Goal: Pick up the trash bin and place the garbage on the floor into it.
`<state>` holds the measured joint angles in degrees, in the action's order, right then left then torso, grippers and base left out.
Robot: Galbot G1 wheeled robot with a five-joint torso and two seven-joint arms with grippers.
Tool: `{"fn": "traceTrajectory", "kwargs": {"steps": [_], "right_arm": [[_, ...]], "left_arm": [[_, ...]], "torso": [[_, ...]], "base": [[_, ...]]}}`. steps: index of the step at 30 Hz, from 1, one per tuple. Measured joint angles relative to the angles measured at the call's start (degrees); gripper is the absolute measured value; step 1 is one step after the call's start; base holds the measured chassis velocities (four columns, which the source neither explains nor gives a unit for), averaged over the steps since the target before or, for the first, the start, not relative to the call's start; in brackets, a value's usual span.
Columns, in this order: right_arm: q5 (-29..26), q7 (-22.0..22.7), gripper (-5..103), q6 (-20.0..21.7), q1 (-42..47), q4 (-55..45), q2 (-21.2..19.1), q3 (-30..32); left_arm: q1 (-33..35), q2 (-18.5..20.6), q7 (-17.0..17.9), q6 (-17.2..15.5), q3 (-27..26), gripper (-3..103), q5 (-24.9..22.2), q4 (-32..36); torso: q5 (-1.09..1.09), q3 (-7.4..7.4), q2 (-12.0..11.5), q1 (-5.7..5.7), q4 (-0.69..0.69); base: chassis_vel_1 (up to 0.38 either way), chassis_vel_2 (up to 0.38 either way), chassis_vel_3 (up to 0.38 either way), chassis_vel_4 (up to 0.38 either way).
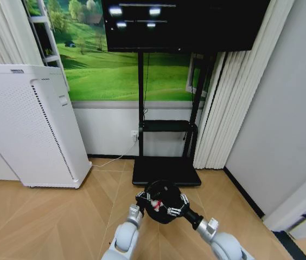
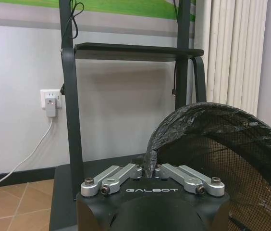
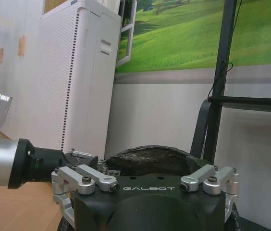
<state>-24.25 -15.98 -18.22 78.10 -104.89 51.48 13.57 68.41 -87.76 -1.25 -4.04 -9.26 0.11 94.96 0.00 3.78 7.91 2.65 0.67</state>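
Trash bin [image 1: 163,201]: black mesh, liner-clad, held above the floor [image 1: 44,216] between both arms; judged light, walls springy, rim the firmest hold. Left gripper [image 2: 150,169]: jaws pinched on rim. Right gripper [image 3: 149,179]: jaws spread wide, rim between them. Red-and-white scrap [image 1: 155,204]: inside.

A room with a herringbone wooden floor [image 1: 44,216]. A dark screen [image 1: 185,24] on a black stand [image 1: 166,170] fronts a green meadow mural [image 1: 115,70]. A tall white perforated appliance [image 1: 28,124] stands left; pale curtains [image 1: 226,108] hang right.
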Motion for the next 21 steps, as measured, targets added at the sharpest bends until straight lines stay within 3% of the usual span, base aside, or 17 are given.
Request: {"fn": "traceTrajectory", "kwargs": {"steps": [5, 14, 18, 19, 21], "right_arm": [[-0.49, 2.33, 100, 1.34, -0.02, 0.18, 0.44, 1.19], [-1.23, 10.98, 100, 3.47, -0.25, 4.21, 1.68, 6.62], [-1.55, 17.98, 100, 7.34, -0.78, 8.93, 3.68, 10.25], [-1.55, 17.98, 100, 7.34, -0.78, 8.93, 3.68, 10.25], [-1.75, 20.99, 100, 11.08, -0.70, 9.87, 4.83, 13.61]], "left_arm": [[0.34, 0.40, -0.01, 0.00, -0.73, 4, -0.21, 1.01], [3.46, 3.11, 0.06, 0.00, -6.36, 4, -1.20, 5.51], [4.63, 4.49, 0.24, 0.00, -10.18, 4, -1.32, 7.97], [4.63, 4.49, 0.24, 0.00, -10.18, 4, -1.32, 7.97], [5.15, 5.10, 0.24, 0.00, -11.84, 4, -1.82, 9.51]], "torso": [[0.00, 0.00, 0.00, 0.00, 0.00], [-0.01, 0.00, 0.00, 0.00, 0.00], [0.00, 0.00, 0.00, 0.00, -0.01], [0.00, 0.00, 0.00, 0.00, -0.01], [-0.01, -0.01, 0.00, 0.00, 0.00]], "base": [[0.000, 0.000, 0.000, 0.000], [0.000, 0.000, 0.000, 0.000], [0.000, 0.000, 0.000, 0.000], [0.000, 0.000, 0.000, 0.000], [0.000, 0.000, 0.000, 0.000]]}}
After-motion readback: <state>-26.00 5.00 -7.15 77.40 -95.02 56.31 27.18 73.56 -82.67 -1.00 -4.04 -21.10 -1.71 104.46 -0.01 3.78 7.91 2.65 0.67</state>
